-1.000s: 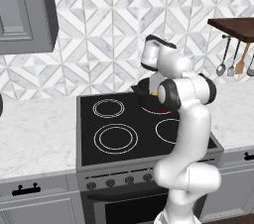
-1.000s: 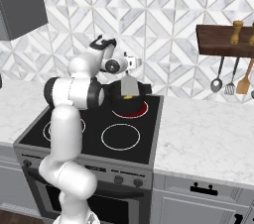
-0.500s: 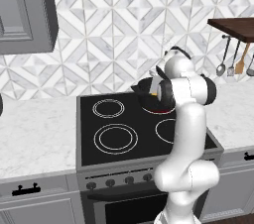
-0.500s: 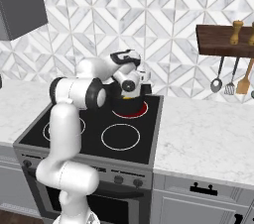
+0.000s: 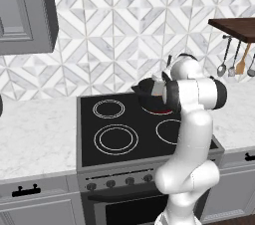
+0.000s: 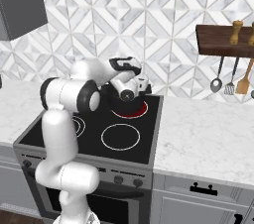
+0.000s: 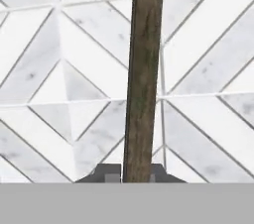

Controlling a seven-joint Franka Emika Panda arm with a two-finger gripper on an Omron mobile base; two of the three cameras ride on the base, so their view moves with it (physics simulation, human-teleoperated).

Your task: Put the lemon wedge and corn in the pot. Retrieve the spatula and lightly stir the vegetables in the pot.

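Note:
The black pot (image 5: 145,91) (image 6: 118,103) stands on the stove's back right burner, which glows red. My gripper (image 5: 158,88) (image 6: 141,87) hovers just over the pot's rim, its jaws close together. In the hand view a slim brown, rough stick (image 7: 143,79) runs up from between my gripper's (image 7: 137,174) tips and fills the gap, with the tiled wall behind. The stick belongs to the spatula. The spatula (image 6: 229,88) (image 5: 232,69) is held in my gripper. The lemon wedge, corn and vegetables are hidden by my hand and the pot wall.
A dark wooden shelf (image 6: 221,40) carries a pepper mill (image 6: 238,25). Under the shelf hang a steel ladle (image 6: 216,84) and an orange wooden utensil (image 6: 243,82). The black stovetop (image 6: 119,136) has three unlit rings. White marble counter (image 6: 208,136) flanks the stove.
The hand has dropped from high above the back burner down to the pot's rim. A small yellow piece seen at the fingertips earlier can no longer be made out.

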